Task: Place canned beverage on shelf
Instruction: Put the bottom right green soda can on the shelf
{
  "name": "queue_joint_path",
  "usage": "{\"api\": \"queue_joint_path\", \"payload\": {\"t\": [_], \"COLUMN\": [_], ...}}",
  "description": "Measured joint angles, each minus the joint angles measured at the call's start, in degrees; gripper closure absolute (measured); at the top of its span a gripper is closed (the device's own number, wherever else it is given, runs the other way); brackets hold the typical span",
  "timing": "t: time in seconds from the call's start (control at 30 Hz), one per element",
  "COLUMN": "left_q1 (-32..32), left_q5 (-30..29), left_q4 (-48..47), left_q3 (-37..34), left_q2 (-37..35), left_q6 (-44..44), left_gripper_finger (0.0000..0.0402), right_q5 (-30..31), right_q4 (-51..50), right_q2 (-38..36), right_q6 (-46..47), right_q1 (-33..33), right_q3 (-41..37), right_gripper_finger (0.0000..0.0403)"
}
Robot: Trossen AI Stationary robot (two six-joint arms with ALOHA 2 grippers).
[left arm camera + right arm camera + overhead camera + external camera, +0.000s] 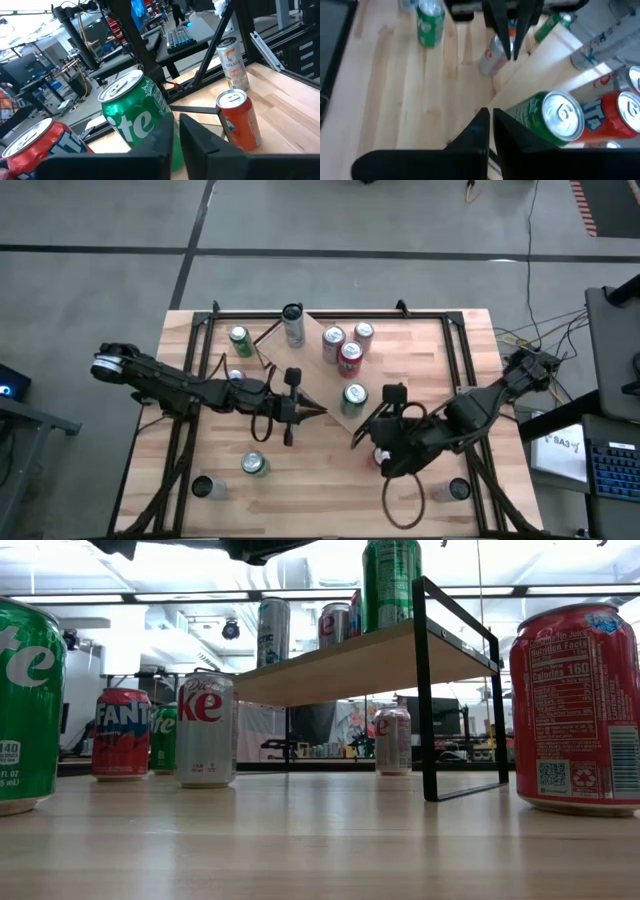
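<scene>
You have eleven cans, one shelf and two grippers in front of you.
From above, count four cans on the shelf (340,670): tall silver can (292,325), pale can (333,340), red can (349,358), centre green can (354,398). Seven stand on the tabletop: small top-centre can, upper-left green can (240,340), half-hidden can (235,377), lower-left green can (255,464), lower-left silver can (203,487), half-hidden red can (380,455), lower-right silver can (458,490). The grippers are the left gripper (318,412) and the right gripper (355,440).
</scene>
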Motion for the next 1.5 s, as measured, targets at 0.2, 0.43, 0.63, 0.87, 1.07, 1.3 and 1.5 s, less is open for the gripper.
{"api": "queue_joint_path", "payload": {"t": [0.2, 0.43, 0.63, 0.87, 1.07, 1.3, 1.5], "left_q1": [0.5, 2.1, 2.4, 2.8, 3.4, 3.4, 3.2], "left_q5": [-0.1, -0.2, -5.9, -10.5, -10.6, -10.6, -10.6], "left_q4": [1.3, 7.2, 13.1, 13.5, 13.4, 12.8, 10.9], "left_q3": [0.0, 0.0, 0.0, 0.3, 1.4, 3.4, 4.8], "left_q2": [0.1, 4.1, 8.2, 9.6, 11.1, 13.5, 13.9], "left_q6": [0.0, -0.3, 0.1, 1.0, -0.1, 0.1, 0.2], "left_gripper_finger": [0.0397, 0.0401, 0.0401, 0.0401, 0.0401, 0.0401, 0.0401], "right_q5": [1.6, 4.3, 7.8, 15.3, 16.9, 18.0, 19.2], "right_q4": [17.0, 33.2, 46.1, 53.2, 53.9, 53.6, 52.6], "right_q2": [-9.2, -15.7, -17.0, -16.9, -17.0, -16.8, -16.9], "right_q6": [-2.4, -2.5, -3.8, -4.7, -4.0, -4.0, -4.0], "right_q1": [0.0, 0.0, 0.0, -0.5, -0.9, -1.0, -0.9], "right_q3": [-18.0, -34.6, -43.3, -49.3, -49.3, -48.0, -48.0], "right_gripper_finger": [0.0390, 0.0390, 0.0390, 0.0390, 0.0390, 0.0390, 0.0390]}}
